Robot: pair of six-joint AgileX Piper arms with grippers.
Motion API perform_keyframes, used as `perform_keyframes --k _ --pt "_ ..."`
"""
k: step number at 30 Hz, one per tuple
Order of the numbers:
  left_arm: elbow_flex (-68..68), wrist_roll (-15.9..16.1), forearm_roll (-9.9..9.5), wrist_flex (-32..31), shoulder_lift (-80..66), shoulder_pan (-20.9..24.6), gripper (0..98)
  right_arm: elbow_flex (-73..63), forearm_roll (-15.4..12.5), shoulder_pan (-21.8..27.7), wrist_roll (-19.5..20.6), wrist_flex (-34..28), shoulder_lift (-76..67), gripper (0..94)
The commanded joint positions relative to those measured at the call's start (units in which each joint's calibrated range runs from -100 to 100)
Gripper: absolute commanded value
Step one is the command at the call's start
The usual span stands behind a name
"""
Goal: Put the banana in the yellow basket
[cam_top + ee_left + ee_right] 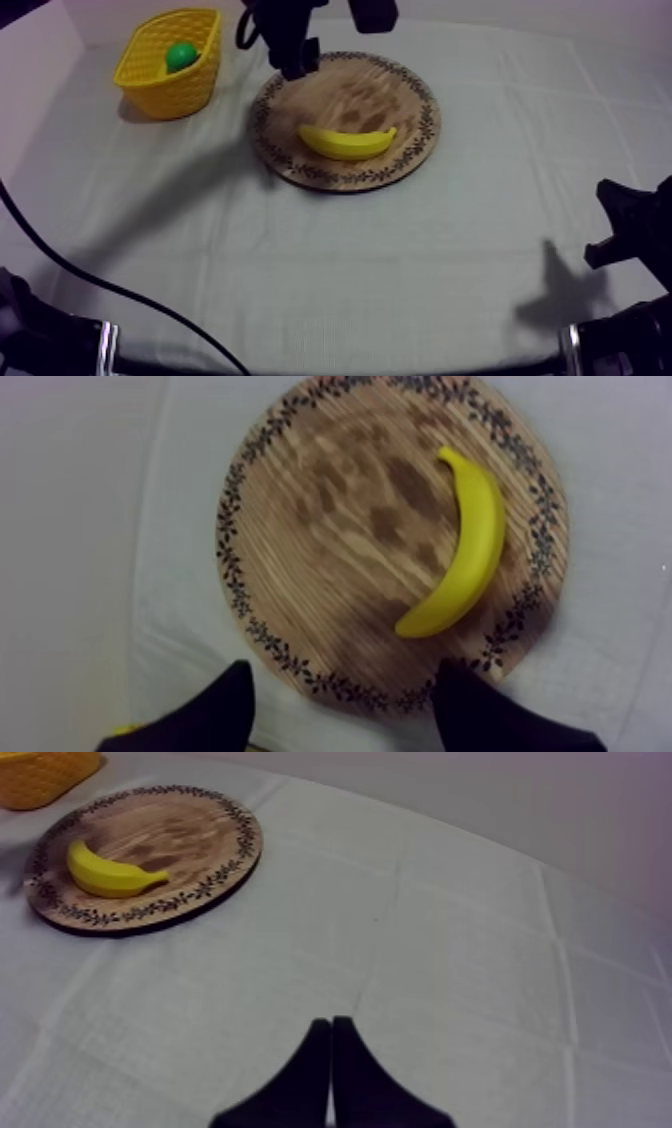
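Reach for the banana (347,142), lying on the wooden board's (385,95) near half, long axis roughly square to their closing line, with the nearer left jaws (spread, empty, over the far rim by the yellow basket (165,90)), not the right jaws, pressed together.

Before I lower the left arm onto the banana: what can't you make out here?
Top view: green round thing in the yellow basket, partly behind its wall; kind unclear.
Right wrist view: basket cut off by the edge.
Left wrist view: wooden board rim partly behind left gripper fingers.
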State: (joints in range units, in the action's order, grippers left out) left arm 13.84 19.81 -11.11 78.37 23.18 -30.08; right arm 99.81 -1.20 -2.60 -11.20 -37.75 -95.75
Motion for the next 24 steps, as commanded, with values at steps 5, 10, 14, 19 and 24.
perform_keyframes --k 5,10,14,19,24 --pt "-1.21 1.28 -0.40 1.22 0.58 0.07 70.9 -0.03 0.01 0.00 -0.01 0.01 0.00 0.3" --pt "-2.66 1.48 -0.66 0.94 2.41 -0.53 70.8 -0.03 0.01 0.00 -0.01 0.01 0.00 0.3" --pt "-3.91 0.86 -0.99 -0.90 4.96 -1.22 70.1 -0.03 0.01 0.00 -0.01 0.01 0.00 0.3" --pt "-3.40 0.41 -0.98 -1.94 9.19 -1.64 69.1 -0.03 0.01 0.00 -0.01 0.01 0.00 0.3" --pt "-1.71 0.34 -0.55 -2.36 13.35 -1.65 68.2 -0.03 0.01 0.00 -0.01 0.01 0.00 0.3"
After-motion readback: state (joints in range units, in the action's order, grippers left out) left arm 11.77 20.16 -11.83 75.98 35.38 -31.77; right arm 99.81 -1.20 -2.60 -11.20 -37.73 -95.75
